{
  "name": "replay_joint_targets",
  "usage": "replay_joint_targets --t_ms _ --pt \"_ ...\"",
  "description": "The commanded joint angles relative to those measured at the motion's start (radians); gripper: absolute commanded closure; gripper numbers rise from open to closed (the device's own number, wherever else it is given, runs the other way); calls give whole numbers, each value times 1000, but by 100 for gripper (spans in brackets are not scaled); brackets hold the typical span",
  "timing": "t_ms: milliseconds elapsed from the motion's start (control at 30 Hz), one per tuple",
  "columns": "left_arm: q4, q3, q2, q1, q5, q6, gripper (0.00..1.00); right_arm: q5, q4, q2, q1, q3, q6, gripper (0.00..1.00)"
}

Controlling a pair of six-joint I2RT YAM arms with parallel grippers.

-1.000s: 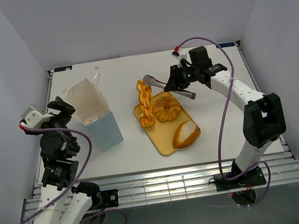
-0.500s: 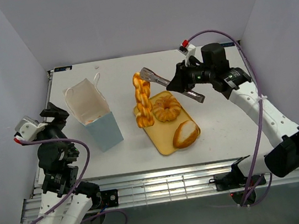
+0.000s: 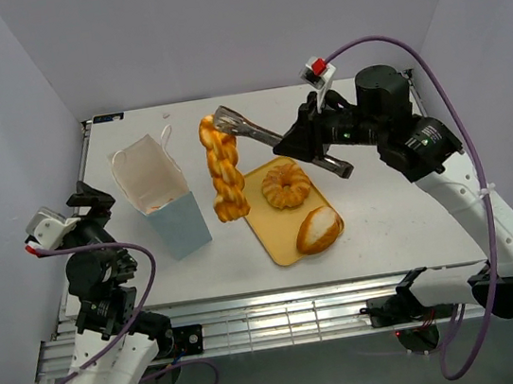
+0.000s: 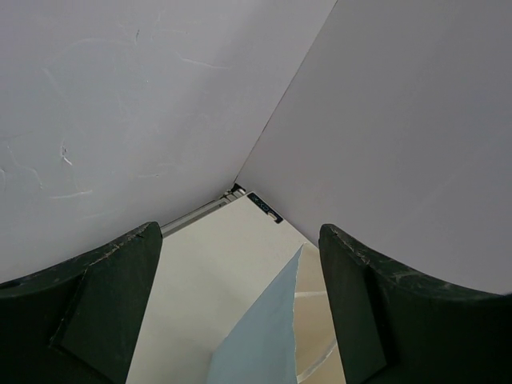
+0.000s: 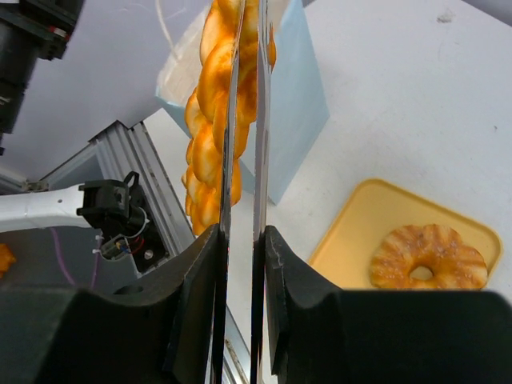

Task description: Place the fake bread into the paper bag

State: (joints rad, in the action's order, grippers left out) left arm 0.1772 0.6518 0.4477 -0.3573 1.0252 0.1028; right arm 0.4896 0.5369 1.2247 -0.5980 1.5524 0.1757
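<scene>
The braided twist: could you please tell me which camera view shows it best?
Top external: the braided twist hangs in full, held up between paper bag and tray. Right wrist shows it partly behind the tong blades. Left wrist misses it.

robot lab test cell: plain white walls (image 3: 234,33), white table (image 3: 238,263), aluminium rail frame (image 3: 284,318)

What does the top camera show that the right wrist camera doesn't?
Only the top view shows the oval roll, lying on the near end of the yellow tray. Only the right wrist view shows the fingers up close, pinching the tongs. Both show the twist, the ring doughnut, the tray and the paper bag.
</scene>
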Motion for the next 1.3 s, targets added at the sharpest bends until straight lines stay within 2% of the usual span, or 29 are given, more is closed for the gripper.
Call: replay_joint_targets --t_ms 0,233,433,967,1267 --pt "28 -6 3 -5 -10 -17 10 -51 -20 22 -66 125 2 81" --pt "27 -6 6 -5 -2 -22 10 -117 -26 128 -232 279 11 79" --pt "33 -7 -1 -5 -7 -23 11 -138 -20 251 -286 431 13 78" --pt "30 -6 -9 -5 -19 -14 11 -210 -94 487 -296 633 -1 76" --pt "21 -3 -20 -5 -36 -3 11 -226 -186 550 -295 655 -1 75"
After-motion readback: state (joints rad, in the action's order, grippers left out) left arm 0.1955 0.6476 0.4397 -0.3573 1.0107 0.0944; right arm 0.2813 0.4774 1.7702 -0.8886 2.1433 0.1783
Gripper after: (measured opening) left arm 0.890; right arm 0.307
